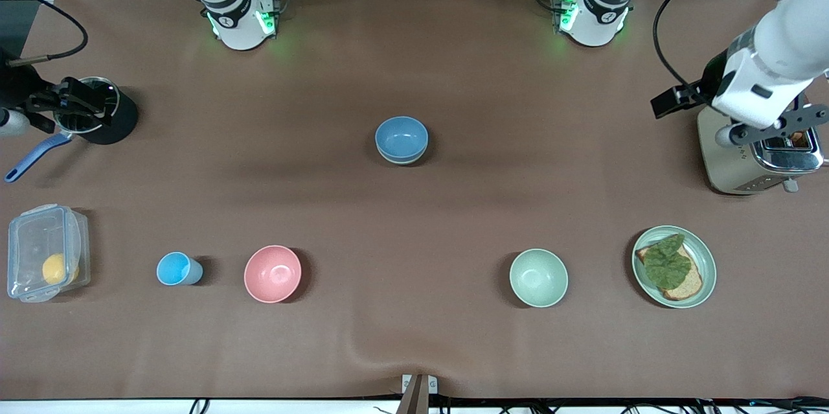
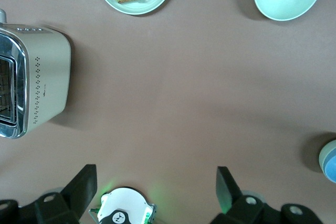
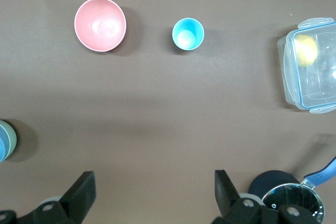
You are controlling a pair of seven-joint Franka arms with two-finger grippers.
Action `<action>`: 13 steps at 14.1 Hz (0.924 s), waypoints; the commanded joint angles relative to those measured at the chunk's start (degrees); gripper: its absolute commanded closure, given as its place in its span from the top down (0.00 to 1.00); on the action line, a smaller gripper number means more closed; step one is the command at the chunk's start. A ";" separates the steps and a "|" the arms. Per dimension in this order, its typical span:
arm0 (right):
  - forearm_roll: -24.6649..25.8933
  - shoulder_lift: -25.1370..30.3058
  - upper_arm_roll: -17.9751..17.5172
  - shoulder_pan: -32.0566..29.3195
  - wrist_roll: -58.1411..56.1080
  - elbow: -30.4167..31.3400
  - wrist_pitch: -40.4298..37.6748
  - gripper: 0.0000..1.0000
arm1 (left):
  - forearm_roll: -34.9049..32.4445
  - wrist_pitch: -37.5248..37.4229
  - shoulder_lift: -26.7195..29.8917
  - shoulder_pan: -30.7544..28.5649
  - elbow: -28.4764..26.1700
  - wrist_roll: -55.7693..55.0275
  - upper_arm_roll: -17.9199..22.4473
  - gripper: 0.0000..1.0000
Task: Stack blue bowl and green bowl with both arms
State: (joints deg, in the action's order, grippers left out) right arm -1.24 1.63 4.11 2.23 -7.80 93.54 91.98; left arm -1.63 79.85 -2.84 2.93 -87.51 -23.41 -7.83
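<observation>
two spread hands, left hand [image 1: 787,132] over toaster [image 1: 745,158], right hand [image 1: 68,103] over pot [image 1: 107,113].

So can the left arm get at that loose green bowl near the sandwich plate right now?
Probably yes: the left gripper is open over the toaster, and bare table lies between it and the green bowl.

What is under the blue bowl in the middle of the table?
The blue bowl sits nested in a green bowl, of which only a pale band shows below the blue one's wall. The rest of that green bowl is covered. Both tools are away from it.
</observation>
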 commanded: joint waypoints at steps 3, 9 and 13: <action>2.03 -0.67 -0.77 -0.56 -0.73 -1.78 -1.02 1.00 | 0.32 1.45 2.14 1.99 -2.49 7.57 2.12 1.00; 2.03 -0.67 -0.77 -0.65 -0.82 -1.78 -1.28 1.00 | -1.27 2.85 2.40 4.46 -0.91 13.39 3.53 1.00; 2.03 -0.58 -0.77 -0.65 -0.82 -1.78 -1.28 1.00 | -0.03 1.72 2.05 3.84 2.51 17.85 3.62 1.00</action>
State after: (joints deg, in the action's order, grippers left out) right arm -0.17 1.62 4.06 2.22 -8.17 93.38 91.81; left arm -1.83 82.52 -1.39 6.69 -86.64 -9.48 -4.91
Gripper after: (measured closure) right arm 0.000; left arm 0.000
